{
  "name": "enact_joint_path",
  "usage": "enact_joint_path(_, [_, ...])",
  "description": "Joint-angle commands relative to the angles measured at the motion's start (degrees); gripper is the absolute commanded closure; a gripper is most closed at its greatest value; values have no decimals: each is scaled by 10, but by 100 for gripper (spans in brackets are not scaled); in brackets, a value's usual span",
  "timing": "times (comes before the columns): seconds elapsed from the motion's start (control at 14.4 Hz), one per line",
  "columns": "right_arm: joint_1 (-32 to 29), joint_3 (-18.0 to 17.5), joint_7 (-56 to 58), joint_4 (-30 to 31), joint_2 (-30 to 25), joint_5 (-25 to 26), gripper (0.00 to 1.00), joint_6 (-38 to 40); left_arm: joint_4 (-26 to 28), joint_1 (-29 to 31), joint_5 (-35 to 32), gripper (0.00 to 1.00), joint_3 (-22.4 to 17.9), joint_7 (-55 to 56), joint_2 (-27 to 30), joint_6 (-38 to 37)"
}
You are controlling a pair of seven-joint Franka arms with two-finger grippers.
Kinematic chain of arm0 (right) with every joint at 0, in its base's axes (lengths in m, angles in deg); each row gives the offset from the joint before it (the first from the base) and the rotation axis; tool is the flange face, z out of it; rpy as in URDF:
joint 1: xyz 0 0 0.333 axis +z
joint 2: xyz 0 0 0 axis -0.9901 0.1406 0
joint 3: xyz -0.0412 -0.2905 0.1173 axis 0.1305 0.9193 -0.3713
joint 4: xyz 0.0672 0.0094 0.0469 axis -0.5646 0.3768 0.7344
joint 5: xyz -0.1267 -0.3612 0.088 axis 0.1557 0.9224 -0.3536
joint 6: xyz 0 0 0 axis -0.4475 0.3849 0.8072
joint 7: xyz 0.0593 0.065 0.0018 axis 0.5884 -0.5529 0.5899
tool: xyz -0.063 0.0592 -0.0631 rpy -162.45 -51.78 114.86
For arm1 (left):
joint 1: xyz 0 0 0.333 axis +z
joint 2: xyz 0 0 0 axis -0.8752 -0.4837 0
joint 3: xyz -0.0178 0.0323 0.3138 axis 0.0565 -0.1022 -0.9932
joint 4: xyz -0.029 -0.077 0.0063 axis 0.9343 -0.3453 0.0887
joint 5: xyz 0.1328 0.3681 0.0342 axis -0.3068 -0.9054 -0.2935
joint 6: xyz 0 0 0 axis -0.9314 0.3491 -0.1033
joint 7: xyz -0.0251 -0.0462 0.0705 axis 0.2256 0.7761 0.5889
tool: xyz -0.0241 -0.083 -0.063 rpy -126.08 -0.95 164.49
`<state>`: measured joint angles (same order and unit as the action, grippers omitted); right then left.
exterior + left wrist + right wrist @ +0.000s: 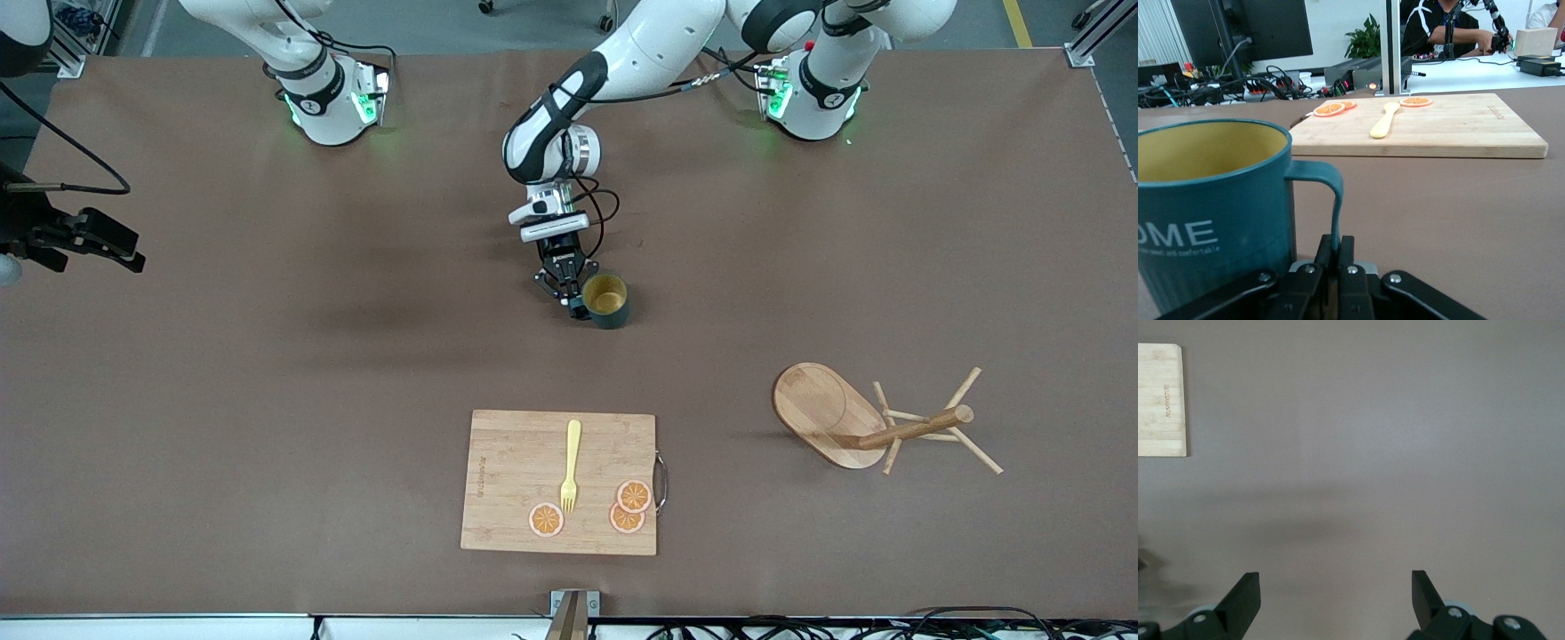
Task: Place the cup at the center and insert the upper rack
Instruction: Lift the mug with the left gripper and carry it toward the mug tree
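The dark teal cup (pixel 607 300) with its yellow inside stands upright near the middle of the table. My left gripper (pixel 573 302) is shut on the cup's thin handle (pixel 1335 193); the cup's wall (pixel 1211 207) fills the left wrist view beside my gripper (pixel 1337 243). I cannot tell whether the cup rests on the table or hangs just above it. The wooden upper rack (pixel 853 418) stands upright on its base toward the left arm's end, nearer the front camera than the cup, with its pegs splayed. My right gripper (pixel 120 252) waits open and empty over the right arm's end (pixel 1336 577).
A bamboo cutting board (pixel 558 480) lies nearer the front camera than the cup. It carries a yellow fork (pixel 570 462) and three orange slices (pixel 627 508). It shows in the left wrist view (pixel 1451 127), and its corner in the right wrist view (pixel 1160 400).
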<state>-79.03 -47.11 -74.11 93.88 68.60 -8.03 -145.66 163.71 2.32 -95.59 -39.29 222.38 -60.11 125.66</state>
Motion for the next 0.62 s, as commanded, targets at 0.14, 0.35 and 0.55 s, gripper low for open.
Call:
enact_joint_path(0.14, [1,0,5,4,-10,5,0,-2,-28,22,84,100,6,-77,45,53])
enact_joint_path(0.35, [1,0,4,4,-10,5,0,-1,-49,39,183,100,6,-124,95,102])
enact_joint_path(0.55, [1,0,4,3,-10,6,0,-1,-78,73,295,100,6,-175,138,151])
